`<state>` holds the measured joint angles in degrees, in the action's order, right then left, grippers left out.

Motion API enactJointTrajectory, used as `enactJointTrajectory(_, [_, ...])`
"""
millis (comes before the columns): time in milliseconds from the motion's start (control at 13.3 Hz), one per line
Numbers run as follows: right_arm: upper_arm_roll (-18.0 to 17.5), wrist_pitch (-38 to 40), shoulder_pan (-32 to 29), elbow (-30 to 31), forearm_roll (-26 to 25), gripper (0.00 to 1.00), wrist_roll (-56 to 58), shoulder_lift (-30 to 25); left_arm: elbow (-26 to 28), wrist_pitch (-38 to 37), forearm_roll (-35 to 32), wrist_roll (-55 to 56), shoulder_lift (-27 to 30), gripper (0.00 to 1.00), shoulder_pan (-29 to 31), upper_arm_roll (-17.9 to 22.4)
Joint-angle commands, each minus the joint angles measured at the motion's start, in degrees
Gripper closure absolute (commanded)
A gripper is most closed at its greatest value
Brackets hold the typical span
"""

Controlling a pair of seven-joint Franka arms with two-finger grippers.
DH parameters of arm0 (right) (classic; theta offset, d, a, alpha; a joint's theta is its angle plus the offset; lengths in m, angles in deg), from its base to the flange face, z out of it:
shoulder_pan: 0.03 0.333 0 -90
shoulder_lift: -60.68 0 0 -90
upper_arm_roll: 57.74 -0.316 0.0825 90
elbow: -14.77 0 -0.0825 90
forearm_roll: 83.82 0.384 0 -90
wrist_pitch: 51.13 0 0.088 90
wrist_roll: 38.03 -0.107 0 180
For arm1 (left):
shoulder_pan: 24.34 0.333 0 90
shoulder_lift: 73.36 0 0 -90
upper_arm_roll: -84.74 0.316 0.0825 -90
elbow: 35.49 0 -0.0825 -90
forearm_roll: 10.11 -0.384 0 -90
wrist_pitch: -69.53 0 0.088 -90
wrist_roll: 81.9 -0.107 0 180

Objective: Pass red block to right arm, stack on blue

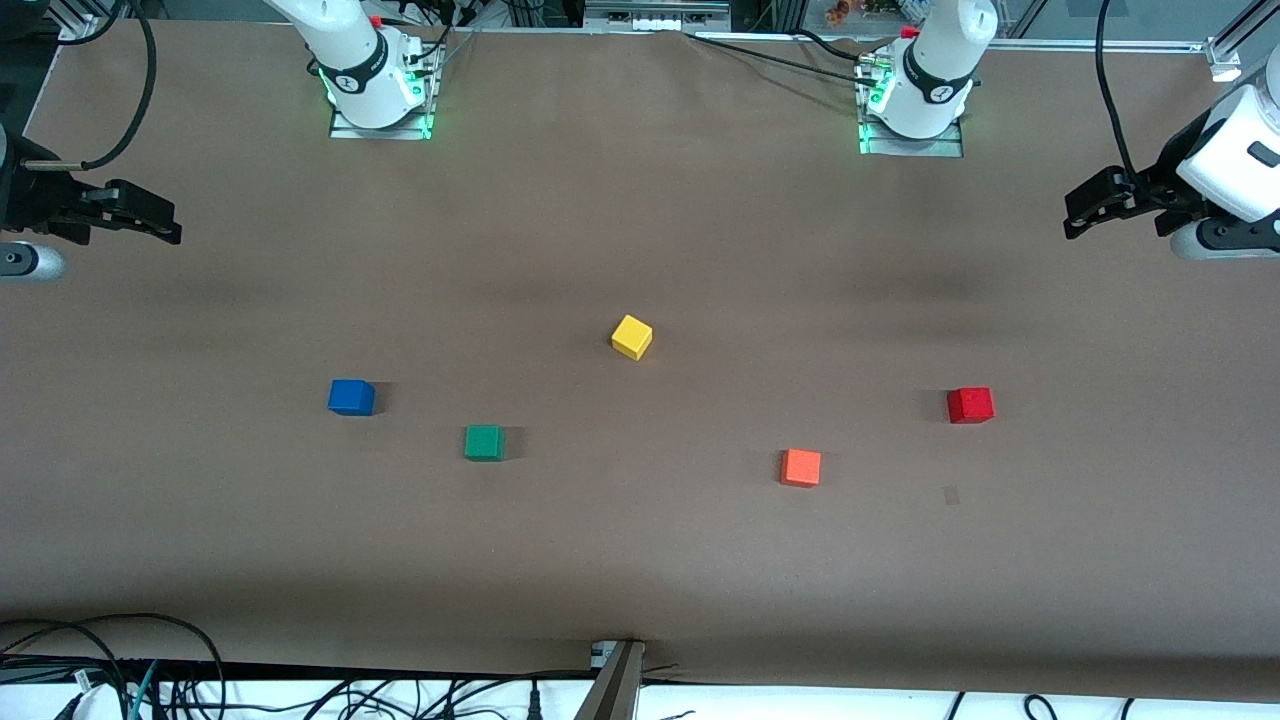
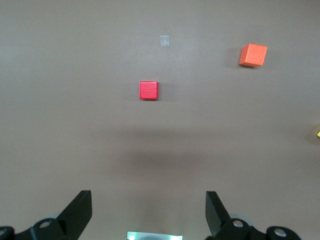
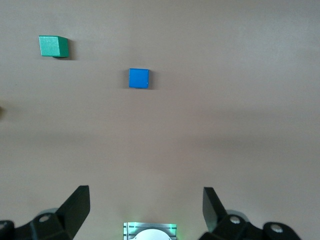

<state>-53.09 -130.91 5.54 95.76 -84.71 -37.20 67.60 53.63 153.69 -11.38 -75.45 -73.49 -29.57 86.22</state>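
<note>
Red block apart from open jaws

left gripper: up over the table edge at the left arm's end, jaws wide apart, empty | right gripper: up over the table edge at the right arm's end, jaws wide apart, empty

A yellow cube is peeking in at the left wrist view's edge, mostly cut off, near the orange cube. Both arms are running out of the front view, leaving their bases, the right claw and left claw showing.
</note>
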Motion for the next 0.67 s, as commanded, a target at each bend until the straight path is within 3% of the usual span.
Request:
enactJointTrajectory(0, [-0.1, 0.2, -0.1, -1.2, -0.7, 0.0, 0.6, 0.5, 1.8, 0.9, -1.5, -1.5, 1.3, 0.0, -0.4, -0.4])
enactJointTrajectory(599, [-0.1, 0.2, -0.2, -1.2, -0.6, 0.0, 0.5, 0.5, 0.2, 0.7, -1.5, -2.1, 0.3, 0.0, -0.3, 0.0])
